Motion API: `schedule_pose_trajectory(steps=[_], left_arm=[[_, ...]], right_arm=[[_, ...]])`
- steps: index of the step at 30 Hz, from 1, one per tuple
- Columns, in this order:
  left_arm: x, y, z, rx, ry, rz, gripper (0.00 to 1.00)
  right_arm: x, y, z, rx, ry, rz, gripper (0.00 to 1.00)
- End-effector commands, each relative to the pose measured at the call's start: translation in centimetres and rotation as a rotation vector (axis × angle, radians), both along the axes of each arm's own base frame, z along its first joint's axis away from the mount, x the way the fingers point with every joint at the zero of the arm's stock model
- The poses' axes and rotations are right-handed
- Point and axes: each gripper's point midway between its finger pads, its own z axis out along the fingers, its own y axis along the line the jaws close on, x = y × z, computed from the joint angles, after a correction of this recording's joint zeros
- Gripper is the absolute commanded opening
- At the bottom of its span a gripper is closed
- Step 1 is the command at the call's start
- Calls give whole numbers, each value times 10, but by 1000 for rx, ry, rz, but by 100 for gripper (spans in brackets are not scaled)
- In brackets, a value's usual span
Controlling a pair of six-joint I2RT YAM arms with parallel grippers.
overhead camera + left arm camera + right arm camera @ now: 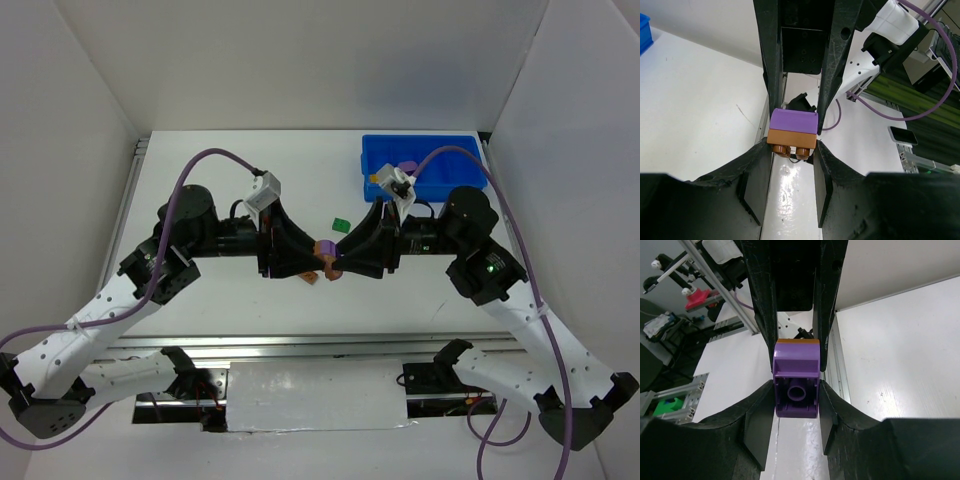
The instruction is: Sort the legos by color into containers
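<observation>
A purple brick [326,247] and a brown-orange brick [327,267] are stuck together and held above the table's middle between both grippers, which meet tip to tip. My left gripper [314,264] is shut on the brown-orange brick [791,139], its studs facing the left wrist camera [791,148]. My right gripper [337,258] is shut on the purple brick [796,385], its hollow underside facing the right wrist camera [796,390]. A green square brick [339,224] lies on the table just behind them. The blue tray [372,150] stands at the back right.
A purple piece [407,166] lies in the tray, partly hidden by the right wrist's white camera [395,184]. White walls close in the table on three sides. Metal rails run along its left edge [132,180] and front edge [300,345].
</observation>
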Motion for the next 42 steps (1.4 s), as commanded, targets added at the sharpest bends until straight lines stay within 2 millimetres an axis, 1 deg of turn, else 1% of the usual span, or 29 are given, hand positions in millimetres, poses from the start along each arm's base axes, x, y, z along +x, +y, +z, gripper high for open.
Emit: schedule_pose_trajectory(steps=[1, 3, 5, 9, 12, 13, 14, 15, 16, 19, 21, 22, 28, 31, 34, 35, 38, 40, 42], left_arm=[[-4, -2, 13, -39, -70, -37, 0], [-5, -2, 13, -39, -66, -37, 0], [-4, -2, 13, -40, -68, -34, 0], [-3, -2, 13, -35, -63, -28, 0], [-3, -2, 11, -32, -64, -26, 0], [-2, -2, 11, -30, -65, -23, 0], [-2, -1, 11, -30, -68, -20, 0], [-3, -1, 12, -30, -68, -20, 0], [-2, -1, 11, -28, -73, -15, 0], [-2, 1, 10, -20, -82, -11, 0], [-2, 3, 10, -19, -85, -3, 0], [-2, 3, 10, -19, -91, -3, 0], [0, 4, 7, -9, -92, 7, 0], [0, 3, 5, -5, -88, 7, 0], [-1, 5, 6, -10, -93, 12, 0], [-3, 7, 8, -16, -101, 13, 0], [-5, 9, 11, -31, -113, 14, 0], [-5, 9, 11, -34, -112, 13, 0], [-6, 9, 11, -33, -114, 9, 0]], right_arm=[[4, 3, 6, 25, -21, 5, 45], [5, 4, 5, 23, -17, 10, 52], [2, 5, 5, 24, -18, 24, 55], [1, 4, 6, 33, -22, 26, 55], [1, 3, 6, 32, -30, 19, 44], [2, 3, 4, 28, -28, 13, 30], [3, 3, 4, 24, -31, 3, 11], [4, 2, 4, 23, -32, -3, 10], [4, 2, 4, 22, -34, -8, 5], [4, 0, 1, 9, -42, -16, 5], [2, -2, 1, 3, -56, -15, 3], [2, -3, 2, 3, -61, -18, 0], [-1, -7, 5, -4, -93, -29, 0], [1, -10, 6, -5, -100, -44, 0], [1, -14, 7, 14, -105, -43, 0], [5, -15, 6, 23, -101, -50, 0], [-2, -17, 8, 54, -93, 6, 0], [0, -20, 9, 58, -91, 3, 0], [-2, -22, 10, 66, -90, 21, 0]])
